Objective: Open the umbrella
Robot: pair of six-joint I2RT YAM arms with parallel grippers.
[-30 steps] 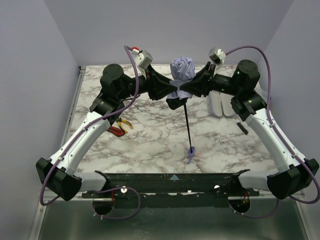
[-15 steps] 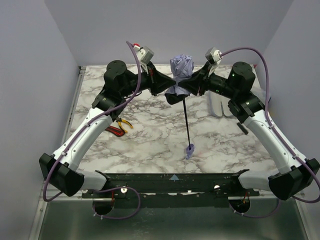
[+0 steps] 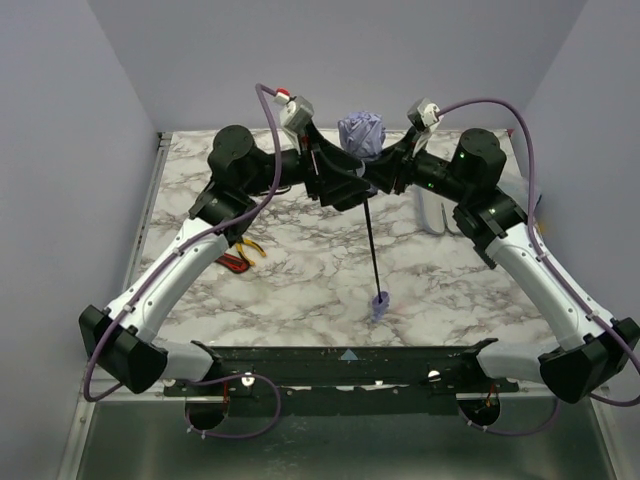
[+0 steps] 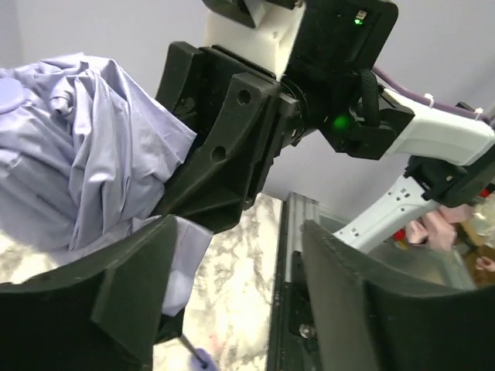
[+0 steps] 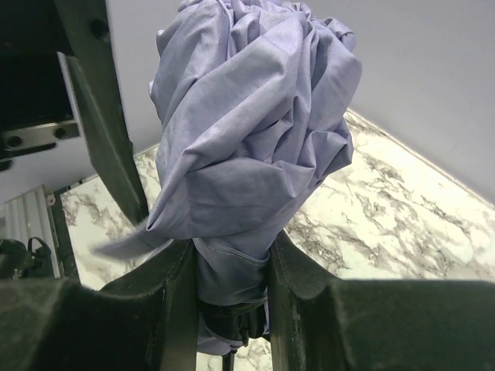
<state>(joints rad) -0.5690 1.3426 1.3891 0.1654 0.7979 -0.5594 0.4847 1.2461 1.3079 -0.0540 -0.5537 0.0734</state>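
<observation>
Marble-veined tabletop point(image 3: 300, 270) walled by plain pale grey panels point(image 3: 330, 60) at the far, left and right edges. Above the middle of the far edge, the right end effector point(image 5: 230, 305) clamps the umbrella point(image 3: 362, 133), lavender bundle uppermost, handle point(image 3: 380, 303) down by the near edge. The left end effector point(image 4: 240, 294), fingers spread apart, sits just beside the fabric. Pliers point(image 3: 240, 255) lie toward the left edge.

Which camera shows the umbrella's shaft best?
Top external: the shaft runs fully visible from fabric to handle. Left wrist catches only its lower tip; right wrist shows mostly bunched fabric between its fingers.
</observation>
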